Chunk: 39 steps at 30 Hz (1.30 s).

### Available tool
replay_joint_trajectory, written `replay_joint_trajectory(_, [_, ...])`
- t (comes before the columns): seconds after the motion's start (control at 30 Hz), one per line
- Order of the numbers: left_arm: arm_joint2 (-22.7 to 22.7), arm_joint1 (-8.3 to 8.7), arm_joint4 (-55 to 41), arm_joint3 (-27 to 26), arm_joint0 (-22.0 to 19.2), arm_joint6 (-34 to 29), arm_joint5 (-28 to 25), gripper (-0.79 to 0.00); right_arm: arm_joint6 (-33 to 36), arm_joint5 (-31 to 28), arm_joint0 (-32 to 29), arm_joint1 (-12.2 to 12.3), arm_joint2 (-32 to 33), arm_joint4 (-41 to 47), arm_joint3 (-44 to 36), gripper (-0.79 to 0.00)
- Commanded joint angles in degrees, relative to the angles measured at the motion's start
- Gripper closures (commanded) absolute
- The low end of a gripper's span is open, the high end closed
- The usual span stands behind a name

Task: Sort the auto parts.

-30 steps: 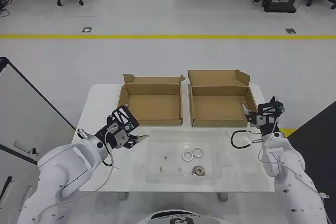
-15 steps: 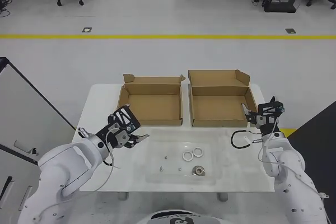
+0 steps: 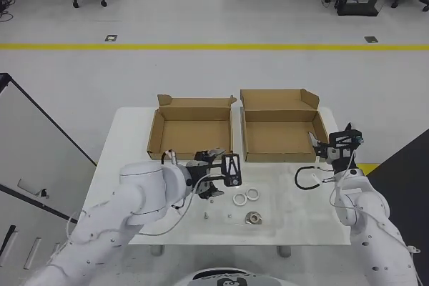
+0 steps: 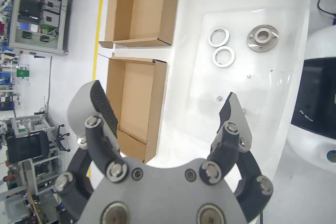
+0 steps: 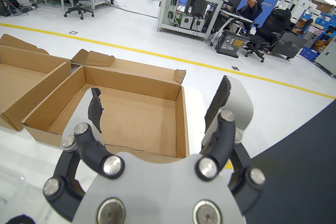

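Note:
Two white rings (image 3: 239, 199) (image 3: 252, 193), a metal flange (image 3: 253, 217) and three small screws (image 3: 206, 213) lie in a clear shallow tray (image 3: 272, 187) at the table's front middle. My left gripper (image 3: 216, 184) hangs open over the tray's left part, with nothing between its fingers. In the left wrist view the rings (image 4: 218, 36) (image 4: 223, 57) and the flange (image 4: 263, 37) lie ahead of the open left gripper (image 4: 165, 96), with a screw (image 4: 218, 98) close to one fingertip. My right gripper (image 3: 327, 151) (image 5: 160, 89) stands open and empty at the right box's right edge.
Two open, empty cardboard boxes stand side by side at the back of the table, the left box (image 3: 193, 136) and the right box (image 3: 279, 132). A black cable (image 3: 305, 179) loops on the table by the right arm. A dark panel (image 3: 28, 143) stands right of the table.
My left arm has swung right from the table's left side to above the tray, gripper still open. The right arm and the parts have not moved.

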Motion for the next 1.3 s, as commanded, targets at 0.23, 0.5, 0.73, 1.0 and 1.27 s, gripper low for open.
replay_joint_trajectory(0.23, [21.11,2.95,-20.45,4.95,-22.5,-14.79,14.85,-0.785,0.0,0.0,0.0,0.0,0.0,0.0,0.0,-0.785])
replay_joint_trajectory(0.5, [29.91,3.77,-33.47,9.07,-32.63,-20.57,20.64,-0.785,0.0,0.0,0.0,0.0,0.0,0.0,0.0,-0.785])
replay_joint_trajectory(0.73, [33.6,2.74,-35.21,13.33,-34.94,-20.3,20.38,-0.785,0.0,0.0,0.0,0.0,0.0,0.0,0.0,-0.785])
replay_joint_trajectory(1.0, [36.4,0.13,-34.28,17.49,-35.27,-19.4,19.68,-0.785,0.0,0.0,0.0,0.0,0.0,0.0,0.0,-0.785])
replay_joint_trajectory(1.27, [36.59,-1.45,-32.66,19.61,-35.18,-18.76,21.54,-0.785,0.0,0.0,0.0,0.0,0.0,0.0,0.0,-0.785])
